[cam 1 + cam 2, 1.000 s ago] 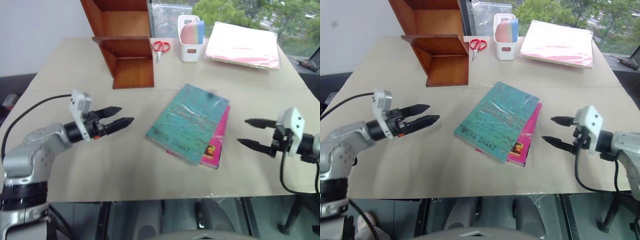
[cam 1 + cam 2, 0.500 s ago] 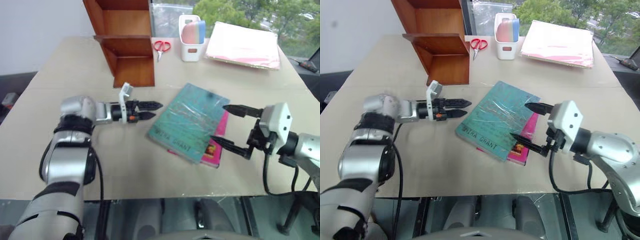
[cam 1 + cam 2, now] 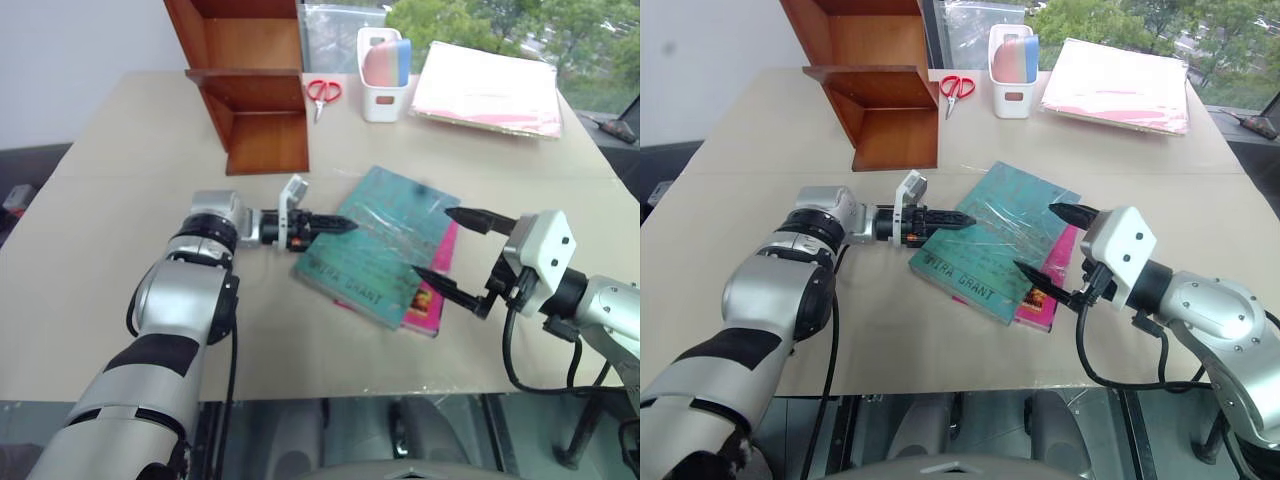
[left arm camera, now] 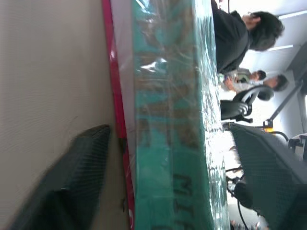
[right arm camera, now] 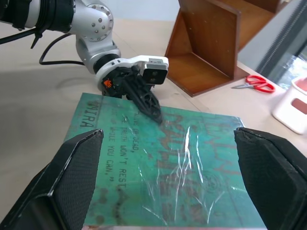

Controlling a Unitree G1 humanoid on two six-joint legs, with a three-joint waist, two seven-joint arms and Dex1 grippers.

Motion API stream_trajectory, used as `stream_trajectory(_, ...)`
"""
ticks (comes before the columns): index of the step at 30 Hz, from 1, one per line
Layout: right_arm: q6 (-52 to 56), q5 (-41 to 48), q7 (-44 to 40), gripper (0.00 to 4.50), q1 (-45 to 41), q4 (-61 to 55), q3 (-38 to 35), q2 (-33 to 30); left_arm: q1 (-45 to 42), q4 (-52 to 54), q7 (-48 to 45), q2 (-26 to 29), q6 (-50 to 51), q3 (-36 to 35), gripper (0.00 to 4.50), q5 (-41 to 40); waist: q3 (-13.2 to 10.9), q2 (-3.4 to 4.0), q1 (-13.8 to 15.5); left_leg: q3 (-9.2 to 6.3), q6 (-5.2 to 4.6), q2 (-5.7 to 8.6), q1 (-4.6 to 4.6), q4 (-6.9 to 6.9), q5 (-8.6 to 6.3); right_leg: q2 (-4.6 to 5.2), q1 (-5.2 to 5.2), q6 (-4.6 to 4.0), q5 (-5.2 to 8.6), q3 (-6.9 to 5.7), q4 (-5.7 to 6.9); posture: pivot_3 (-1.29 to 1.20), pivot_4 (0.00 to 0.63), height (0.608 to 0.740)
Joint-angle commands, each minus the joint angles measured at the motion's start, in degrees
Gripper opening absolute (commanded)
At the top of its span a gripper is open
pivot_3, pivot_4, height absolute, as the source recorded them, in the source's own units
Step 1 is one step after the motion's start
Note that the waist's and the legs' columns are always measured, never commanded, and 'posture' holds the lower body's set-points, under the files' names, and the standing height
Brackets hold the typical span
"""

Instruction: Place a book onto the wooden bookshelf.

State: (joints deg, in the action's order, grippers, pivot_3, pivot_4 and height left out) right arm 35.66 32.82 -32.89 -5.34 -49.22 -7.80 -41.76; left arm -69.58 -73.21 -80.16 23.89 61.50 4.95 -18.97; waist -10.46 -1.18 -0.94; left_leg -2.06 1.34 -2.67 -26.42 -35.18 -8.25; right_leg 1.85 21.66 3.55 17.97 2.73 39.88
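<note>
Beige tabletop (image 3: pixel 150 150) fills the head views, with trees behind a window at the upper right. At frame centre the book (image 3: pixel 385 240), teal and plastic-wrapped, lies flat on a bright pink book (image 3: pixel 432 290) whose edge shows along its lower right side. The wooden bookshelf (image 3: pixel 250 85) stands at the upper left, its top cut off by the frame.

From the left, the left gripper (image 3: pixel 335 226) reaches level across the table to the book's left edge. In the left wrist view one finger (image 4: pixel 72 191) lies low beside the table and the pink edge, the other (image 4: pixel 268 172) above the teal cover, so the jaws straddle that edge. Whether they press the book cannot be told.

At the right, the right gripper (image 3: pixel 440 245) has its two fingers spread wide, hanging over the book's right part; contact with the cover is not clear.

Red scissors (image 3: pixel 321 95), a white holder (image 3: pixel 382 80) and a pale pink folder stack (image 3: pixel 490 90) sit along the far edge. People show blurred in the left wrist view's background.
</note>
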Motion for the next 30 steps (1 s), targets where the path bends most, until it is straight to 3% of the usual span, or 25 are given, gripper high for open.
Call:
stream_trajectory(1, 0.0, 0.6, 1.0, 4.5, 0.3, -2.7, -2.0, -0.4, -1.9, -0.4, -2.2, 0.7, 0.2, -1.3, 2.1, 1.4, 0.0, 0.0, 0.0, 0.0, 0.0, 0.0, 0.0, 0.0, 0.0, 0.0, 0.0, 0.0, 0.0, 0.0, 0.0, 0.0, 0.15, 0.74)
stream_trajectory(6, -0.4, 0.9, 0.7, 4.5, 0.1, -2.1, -2.2, -0.5, -1.8, 0.2, -4.4, 3.2, 3.2, -3.0, 0.37, 1.8, 0.0, 0.0, 0.0, -0.01, 0.0, 0.0, 0.0, 0.0, 0.0, 0.0, -0.01, 0.0, 0.0, 0.0, 0.0, 0.0, 0.15, 0.74)
stream_trajectory(15, -3.3, 0.6, -1.2, 4.5, -3.6, 2.8, -0.2, 0.7, -3.4, 7.7, -0.5, 11.0, 11.1, -13.0, 0.37, -4.1, 0.0, -0.04, -0.8, -0.05, 0.0, -0.01, -0.01, -0.01, 0.0, 0.01, -0.01, 0.0, 0.0, -0.05, 0.01, 0.0, 0.15, 0.74)
stream_trajectory(19, -4.9, 0.9, -1.8, 4.5, -5.2, 5.7, -0.9, 2.0, -2.4, 28.2, 10.0, 8.7, 8.3, -21.3, 0.37, -9.3, -0.1, -0.1, -0.1, -0.15, 0.01, -0.01, -0.07, -0.02, 0.01, 0.04, -0.01, 0.0, 0.0, -0.13, 0.0, 0.0, 0.15, 0.74)
stream_trajectory(22, -6.5, 1.1, -2.0, 4.5, -6.8, 8.4, -2.2, 3.3, -0.7, 51.2, 18.3, 2.8, -5.2, -21.5, 0.37, -9.0, -0.1, -0.11, 0.8, -0.14, 0.02, 0.02, -0.11, -0.04, 0.01, 0.13, -0.03, 0.0, -0.01, -0.15, -0.02, 0.0, 0.15, 0.74)
stream_trajectory(24, -7.7, 0.8, -2.2, 4.5, -7.8, 9.9, -2.6, 3.9, -0.4, 57.2, 21.7, 1.5, -18.1, -16.7, 0.37, -3.2, -0.1, -0.09, 0.9, -0.12, 0.09, 0.1, -0.14, -0.06, 0.05, 0.19, -0.04, 0.01, -0.03, -0.13, -0.04, 0.0, 0.15, 0.74)
stream_trajectory(26, -9.0, -0.2, -2.1, 4.5, -9.8, 11.8, -1.8, 4.5, -2.1, 58.2, 22.0, 2.5, -34.0, -9.9, 0.37, 4.7, 0.0, -0.05, 0.6, -0.06, 0.16, 0.11, -0.1, -0.05, 0.1, 0.17, -0.04, 0.01, -0.03, -0.07, -0.03, 0.0, 0.15, 0.74)
stream_trajectory(30, -11.5, -2.0, -1.7, 4.5, -11.4, 13.4, -0.4, 6.0, -10.1, 47.3, 27.7, 6.8, -67.9, 2.0, 0.37, 23.1, -0.1, -0.03, 0.3, -0.04, 0.08, 0.08, 0.04, -0.01, 0.06, 0.06, -0.03, 0.0, -0.03, -0.02, 0.05, 0.0, 0.15, 0.74)
